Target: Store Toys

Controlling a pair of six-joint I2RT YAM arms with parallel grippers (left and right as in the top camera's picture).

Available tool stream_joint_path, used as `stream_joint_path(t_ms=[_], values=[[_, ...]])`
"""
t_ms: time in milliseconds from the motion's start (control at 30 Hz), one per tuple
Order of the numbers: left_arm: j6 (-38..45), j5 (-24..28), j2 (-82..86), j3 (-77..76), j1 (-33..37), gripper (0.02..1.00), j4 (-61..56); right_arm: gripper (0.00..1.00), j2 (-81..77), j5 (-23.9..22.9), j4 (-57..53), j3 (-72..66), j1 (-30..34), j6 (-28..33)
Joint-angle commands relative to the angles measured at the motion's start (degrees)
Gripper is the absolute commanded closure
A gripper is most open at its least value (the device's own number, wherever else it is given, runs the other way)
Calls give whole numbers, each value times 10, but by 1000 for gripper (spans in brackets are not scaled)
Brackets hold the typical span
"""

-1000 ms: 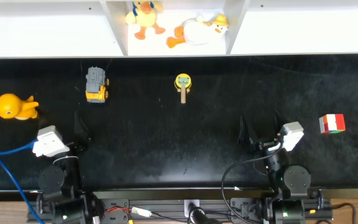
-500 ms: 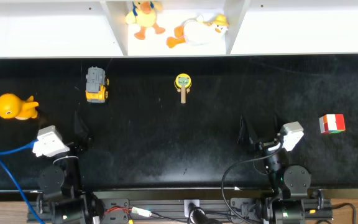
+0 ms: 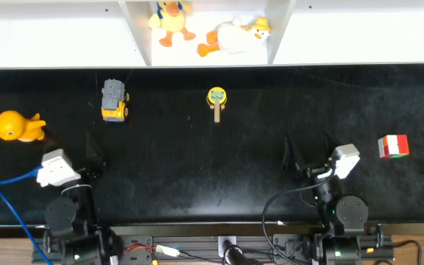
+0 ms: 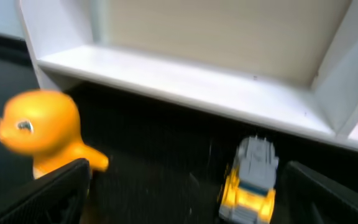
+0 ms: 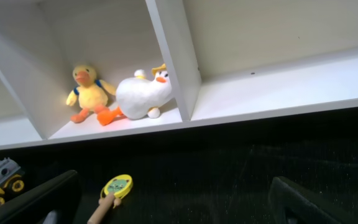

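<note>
Black tabletop [image 3: 197, 169]: rounded orange toy [image 3: 17, 126], perhaps a duck; grey-yellow truck [image 3: 114, 99].

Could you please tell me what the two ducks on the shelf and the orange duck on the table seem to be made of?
The yellow duck and the white duck look like soft plush fabric: matte, fuzzy surfaces and rounded, stuffed shapes. The orange duck looks like smooth plastic or rubber, with an even, slightly shiny skin; which of the two I cannot tell.
</note>
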State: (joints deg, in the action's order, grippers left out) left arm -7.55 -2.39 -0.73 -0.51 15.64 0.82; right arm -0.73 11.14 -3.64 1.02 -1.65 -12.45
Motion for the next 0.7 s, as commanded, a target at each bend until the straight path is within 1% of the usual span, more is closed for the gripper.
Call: stream_joint_path(t_ms=[33, 100, 200, 300, 433, 500, 700], values=[[0, 25, 6, 0, 4, 20, -27, 5, 5, -3, 3, -8, -5, -4], [0, 34, 6, 0, 4, 23, -17, 5, 5, -3, 3, -8, -5, -4], [-13, 66, 5, -5, 4, 20, -7, 5, 5, -3, 3, -8, -5, -4], [-34, 61, -4, -43, 4, 20, 57, 7, 5, -3, 3, -8, -5, -4], [-25, 6, -61, -144, 4, 20, 174, 5, 5, -3, 3, -8, -5, -4], [-5, -18, -114, -209, 4, 20, 224, 5, 5, -3, 3, -8, -5, -4], [5, -145, -331, -441, 4, 20, 398, 5, 5, -3, 3, -8, -5, -4]])
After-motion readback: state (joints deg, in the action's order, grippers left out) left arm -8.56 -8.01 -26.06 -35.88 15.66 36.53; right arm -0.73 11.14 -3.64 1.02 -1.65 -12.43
